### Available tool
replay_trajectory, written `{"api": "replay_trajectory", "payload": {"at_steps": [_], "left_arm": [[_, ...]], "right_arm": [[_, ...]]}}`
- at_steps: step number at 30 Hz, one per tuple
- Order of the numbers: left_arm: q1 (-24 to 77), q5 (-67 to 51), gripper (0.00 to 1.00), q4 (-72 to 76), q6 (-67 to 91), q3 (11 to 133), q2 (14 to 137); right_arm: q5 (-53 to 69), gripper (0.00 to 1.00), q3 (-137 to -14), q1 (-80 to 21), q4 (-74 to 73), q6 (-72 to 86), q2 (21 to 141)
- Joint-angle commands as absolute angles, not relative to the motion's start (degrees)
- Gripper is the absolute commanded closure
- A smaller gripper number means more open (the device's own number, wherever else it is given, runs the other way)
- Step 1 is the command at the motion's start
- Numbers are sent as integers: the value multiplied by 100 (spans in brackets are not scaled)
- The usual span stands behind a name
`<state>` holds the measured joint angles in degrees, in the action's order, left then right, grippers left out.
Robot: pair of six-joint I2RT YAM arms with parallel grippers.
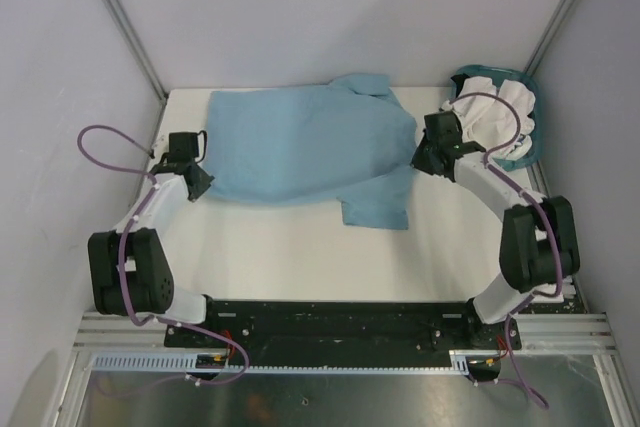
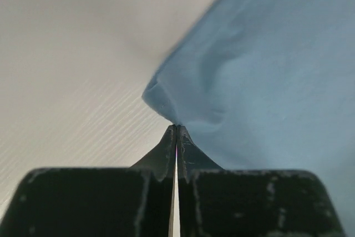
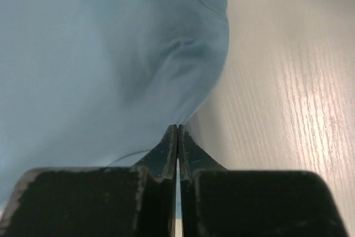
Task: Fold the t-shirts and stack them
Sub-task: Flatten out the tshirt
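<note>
Blue shirt (image 1: 300, 147) lies spread across upper centre of the bench (image 1: 300, 257). Left gripper (image 2: 176, 132) and right gripper (image 3: 177, 131) are each clenched on an opposite edge of it.

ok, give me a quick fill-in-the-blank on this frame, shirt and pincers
The t-shirt spread on the table is light ____.
The left pincer and right pincer are each ____, not open, pinching its edges.
The white shirts are heaped in a teal ____.
Missing: blue; shut; basket.
</note>
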<state>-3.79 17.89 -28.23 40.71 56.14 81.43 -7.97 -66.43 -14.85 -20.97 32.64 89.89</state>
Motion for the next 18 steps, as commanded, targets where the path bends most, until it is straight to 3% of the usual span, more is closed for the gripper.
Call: {"api": "replay_trajectory", "payload": {"at_steps": [1,4,5,11,14,18], "left_arm": [[-409,2030,100,-2556,4081,5532,8199],[-411,2021,100,-2561,4070,5407,8201],[-417,2026,100,-2564,4052,5402,8187],[-422,1845,100,-2595,3977,5377,8068],[-422,1740,100,-2599,4018,5247,8002],[-422,1673,100,-2594,4057,5132,7941]], "right_arm": [[-717,100,-6724,-1424,-2019,3172,9488],[-869,99,-6724,-1397,-2174,3132,9728],[-931,94,-6724,-1380,-2203,3104,9755],[-1177,49,-6713,-1367,-2539,2930,9396],[-1270,43,-6472,-1571,-2750,2879,8905],[-1161,46,-5716,-1915,-2655,2955,8346]]}}
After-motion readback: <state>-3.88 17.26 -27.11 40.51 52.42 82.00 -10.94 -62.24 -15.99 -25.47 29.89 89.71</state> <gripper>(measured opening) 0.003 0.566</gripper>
